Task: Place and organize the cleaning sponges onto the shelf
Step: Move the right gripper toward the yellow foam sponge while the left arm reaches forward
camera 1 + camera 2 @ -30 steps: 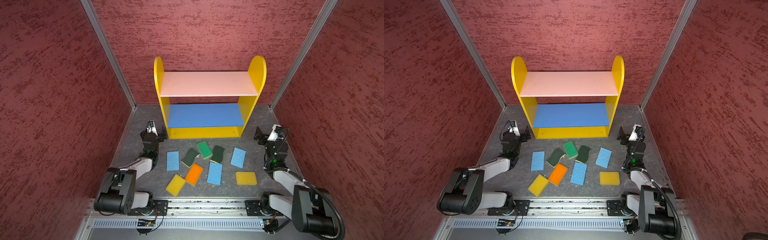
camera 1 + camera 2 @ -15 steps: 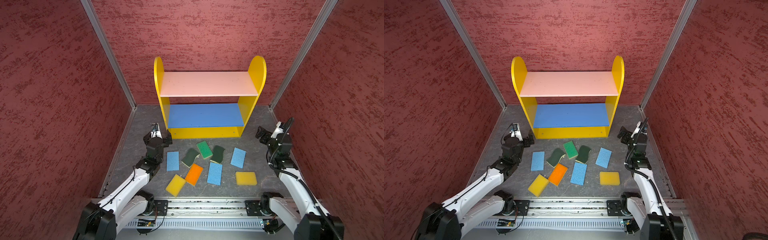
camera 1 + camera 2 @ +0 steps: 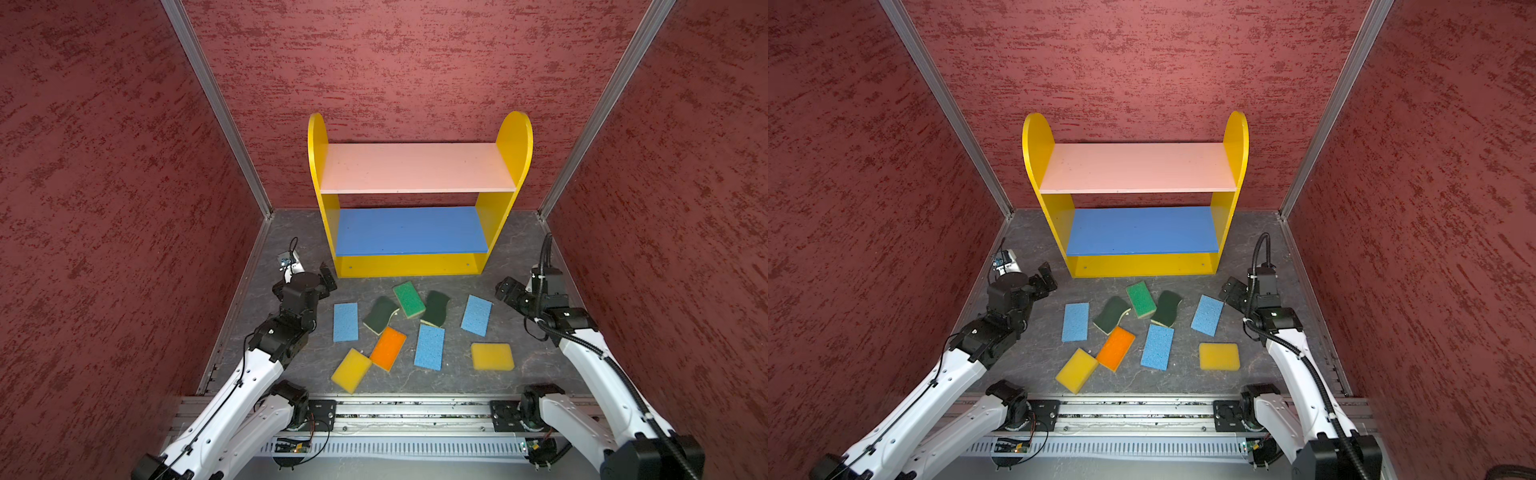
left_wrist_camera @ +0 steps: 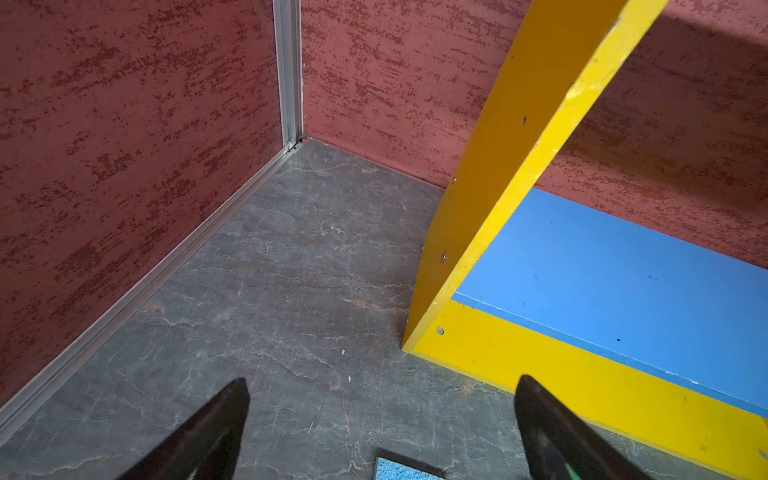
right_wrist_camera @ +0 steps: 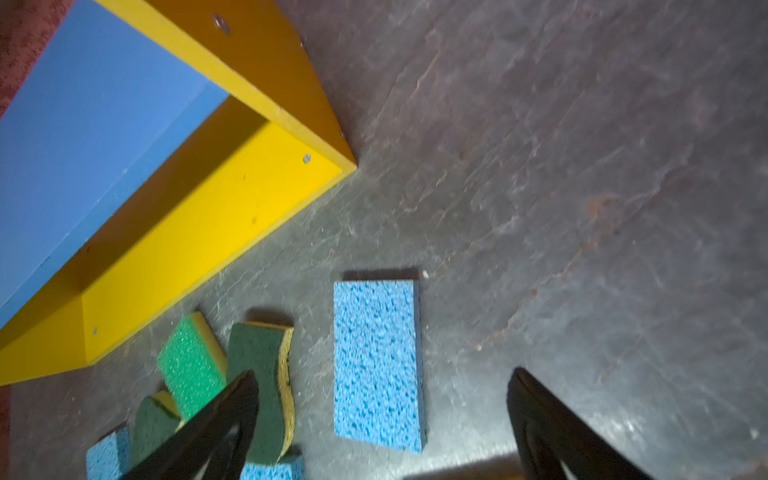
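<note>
The shelf stands empty at the back, with a pink upper board, a blue middle board and a yellow base. Several cleaning sponges lie scattered on the floor in front of it: blue, two wavy dark green, bright green, orange and yellow. My left gripper hovers open by the shelf's left foot, above the left blue sponge's far corner. My right gripper is open just right of the right blue sponge, which lies flat ahead of its fingers.
Red textured walls close in the left, right and back. The grey floor runs beside both shelf ends. A metal rail carrying both arm bases borders the front. A second yellow sponge lies near the right arm.
Both arms have unfolded and drawn their grippers back toward the front edge. The left gripper rose and moved back, the right gripper toward the right blue sponge. No sponge has moved.
</note>
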Robot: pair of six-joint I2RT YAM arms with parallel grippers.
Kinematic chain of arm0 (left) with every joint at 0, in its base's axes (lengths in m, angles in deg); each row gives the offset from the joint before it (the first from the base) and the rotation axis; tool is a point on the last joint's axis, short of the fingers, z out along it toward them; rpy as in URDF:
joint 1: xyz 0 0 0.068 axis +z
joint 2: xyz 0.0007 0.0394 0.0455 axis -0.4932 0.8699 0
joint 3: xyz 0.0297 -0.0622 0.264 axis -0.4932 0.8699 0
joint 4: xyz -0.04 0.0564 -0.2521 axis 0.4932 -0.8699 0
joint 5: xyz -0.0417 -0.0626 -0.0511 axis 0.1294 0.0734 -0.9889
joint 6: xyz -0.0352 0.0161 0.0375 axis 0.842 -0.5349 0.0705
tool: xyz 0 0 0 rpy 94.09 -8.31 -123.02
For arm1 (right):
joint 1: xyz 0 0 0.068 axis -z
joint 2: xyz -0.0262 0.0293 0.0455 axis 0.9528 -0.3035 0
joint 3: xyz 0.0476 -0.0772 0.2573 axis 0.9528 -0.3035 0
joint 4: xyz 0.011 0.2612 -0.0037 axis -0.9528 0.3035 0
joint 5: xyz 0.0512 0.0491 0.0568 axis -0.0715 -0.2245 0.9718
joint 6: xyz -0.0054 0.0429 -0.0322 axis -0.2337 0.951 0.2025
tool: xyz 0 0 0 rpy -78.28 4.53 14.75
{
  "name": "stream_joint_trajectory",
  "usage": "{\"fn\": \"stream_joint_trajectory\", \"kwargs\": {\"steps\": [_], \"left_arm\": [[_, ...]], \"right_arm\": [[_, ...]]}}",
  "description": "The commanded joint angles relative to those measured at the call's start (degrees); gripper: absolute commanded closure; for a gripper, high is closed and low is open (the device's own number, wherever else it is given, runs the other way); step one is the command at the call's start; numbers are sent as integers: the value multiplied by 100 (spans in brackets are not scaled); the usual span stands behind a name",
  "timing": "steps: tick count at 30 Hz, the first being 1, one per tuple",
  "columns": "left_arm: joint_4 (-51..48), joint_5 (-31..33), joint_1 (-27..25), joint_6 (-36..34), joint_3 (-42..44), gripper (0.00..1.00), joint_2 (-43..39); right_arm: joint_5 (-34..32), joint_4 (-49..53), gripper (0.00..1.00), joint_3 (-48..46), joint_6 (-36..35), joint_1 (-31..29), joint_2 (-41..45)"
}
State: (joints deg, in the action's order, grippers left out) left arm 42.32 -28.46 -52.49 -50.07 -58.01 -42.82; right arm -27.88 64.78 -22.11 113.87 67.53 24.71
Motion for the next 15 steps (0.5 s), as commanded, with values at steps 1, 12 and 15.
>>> {"fn": "stream_joint_trajectory", "kwargs": {"steps": [1,12,15], "left_arm": [[-1053,-62,-53,342,-351,1,198],[-2524,-509,-79,830,-1033,1,490],[-2790,-595,-79,988,-1095,1,478]], "right_arm": [[315,738,7,180,473,-115,196],[-31,2327,11,223,2563,-709,784],[-32,2761,11,249,3267,-745,870]]}}
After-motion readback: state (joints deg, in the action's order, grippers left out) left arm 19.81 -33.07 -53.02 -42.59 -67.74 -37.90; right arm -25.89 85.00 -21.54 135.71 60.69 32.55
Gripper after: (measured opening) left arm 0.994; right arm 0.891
